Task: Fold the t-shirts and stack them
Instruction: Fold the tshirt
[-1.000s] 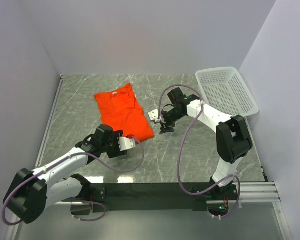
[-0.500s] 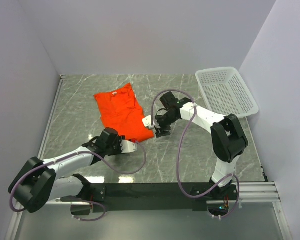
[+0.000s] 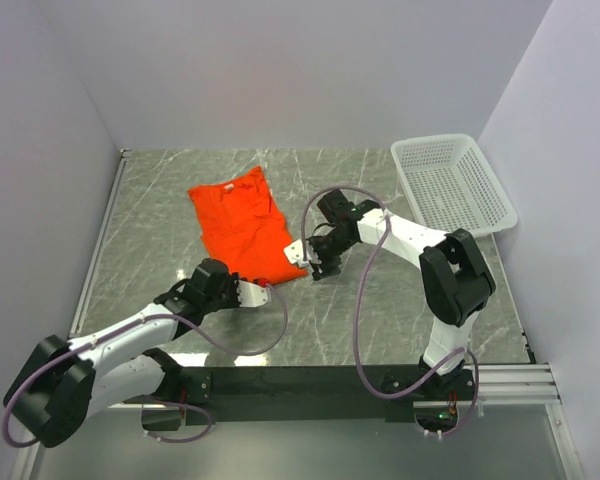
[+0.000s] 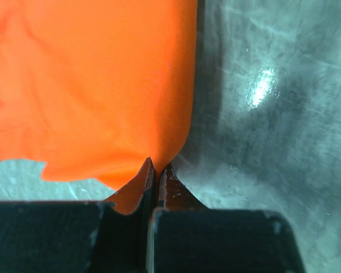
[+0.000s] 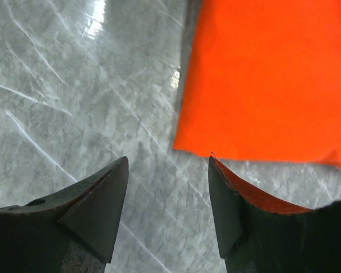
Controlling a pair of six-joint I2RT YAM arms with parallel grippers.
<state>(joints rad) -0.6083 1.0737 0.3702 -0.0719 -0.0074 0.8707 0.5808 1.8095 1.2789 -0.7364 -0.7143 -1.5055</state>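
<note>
One orange-red t-shirt [image 3: 245, 225] lies folded into a long strip on the marble table, its near end toward the arms. My left gripper [image 3: 263, 286] is at the near end's bottom hem. In the left wrist view its jaws [image 4: 157, 168] are pressed together with the t-shirt's [image 4: 102, 85] edge pinched at their tips. My right gripper [image 3: 308, 258] hovers low beside the near right corner. In the right wrist view it [image 5: 167, 162] stands open over bare marble, the t-shirt's [image 5: 273, 74] corner just ahead of its right fingertip [image 5: 221, 182]; nothing is between the fingers.
A white mesh basket [image 3: 450, 140] stands at the far right corner, holding nothing. White walls close in the table on the left, back and right. A metal rail runs along the table's left edge [image 3: 100, 240].
My left gripper has closed on the t-shirt's near hem. The right gripper has slid left and closer to the shirt's near right corner, staying open.
</note>
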